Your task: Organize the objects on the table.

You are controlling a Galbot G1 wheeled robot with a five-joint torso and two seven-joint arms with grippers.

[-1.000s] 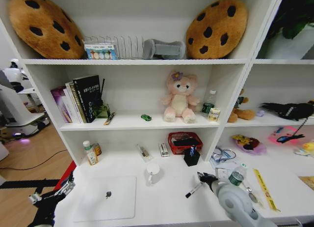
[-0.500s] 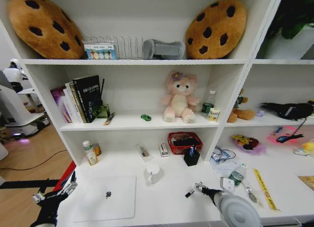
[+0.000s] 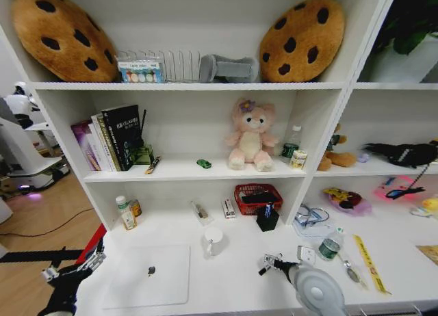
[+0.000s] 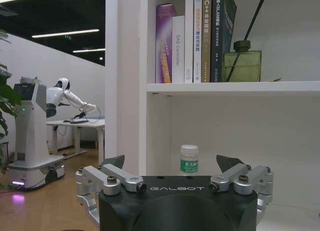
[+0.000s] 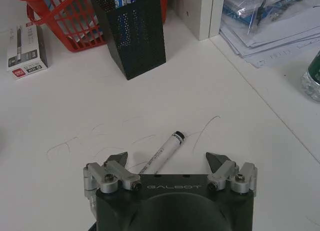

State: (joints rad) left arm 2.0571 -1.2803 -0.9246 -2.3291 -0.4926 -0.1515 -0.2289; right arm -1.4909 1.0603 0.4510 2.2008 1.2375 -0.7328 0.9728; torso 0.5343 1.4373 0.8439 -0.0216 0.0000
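The right gripper [image 5: 167,163] is hovering with its jaws spread over the pen [image 5: 162,152], which is lying near the table's [image 3: 226,282] front edge, its long axis slanting between the fingers. The left gripper [image 4: 172,163], also spread, is waiting off the table's left end.

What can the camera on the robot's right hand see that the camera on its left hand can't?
The right wrist view shows the open right gripper over a white black-capped pen lying on the white desk, with a black mesh pen holder and a red plastic basket beyond. The left wrist view shows the open left gripper, a small white-capped bottle, upright books and a green glass bottle on a shelf. Both show an open, empty gripper and white furniture.
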